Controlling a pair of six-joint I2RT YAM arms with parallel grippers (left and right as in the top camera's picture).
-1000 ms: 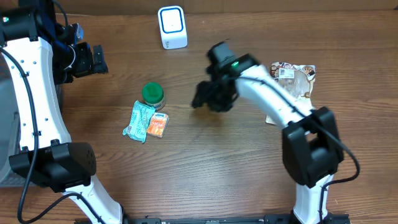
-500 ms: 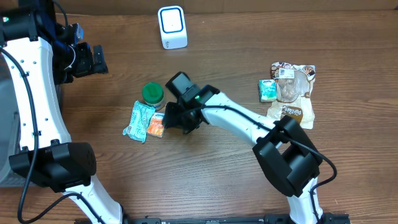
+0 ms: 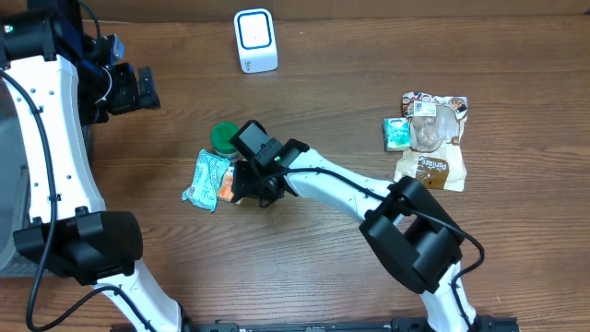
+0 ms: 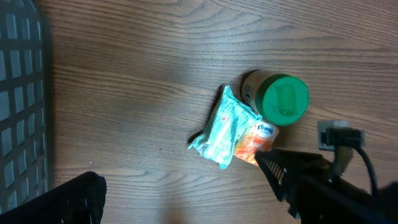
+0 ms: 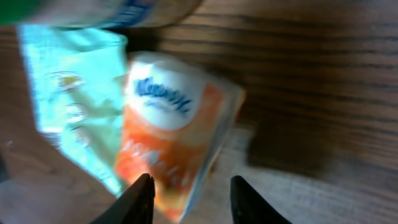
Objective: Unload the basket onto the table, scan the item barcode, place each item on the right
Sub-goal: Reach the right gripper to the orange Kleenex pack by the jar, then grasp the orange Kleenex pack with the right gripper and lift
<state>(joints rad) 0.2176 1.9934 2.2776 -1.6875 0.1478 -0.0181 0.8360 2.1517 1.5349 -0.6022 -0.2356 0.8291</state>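
An orange Kleenex tissue pack [image 3: 228,190] [image 5: 168,134] lies flat on the wooden table beside a teal packet [image 3: 204,179] and a green-lidded jar [image 3: 224,138]. My right gripper [image 3: 247,181] [image 5: 194,200] hangs low over the pack's right end. Its jaws are open, with one fingertip [image 5: 140,198] over the orange wrap and the other over bare wood. No barcode shows on the pack. The white scanner [image 3: 255,40] stands at the back centre. My left gripper [image 3: 146,89] stays high at the far left, wide open and holding nothing; its view shows the pack [image 4: 250,140] from above.
A pile of snack packets [image 3: 429,138] lies at the right, with a small teal pack [image 3: 397,134] against it. A grey wire basket [image 4: 22,106] stands off the table's left side.
My right arm has swung left from the table's middle and come down over the orange pack, its jaws narrowing on the way. The left arm has not moved.
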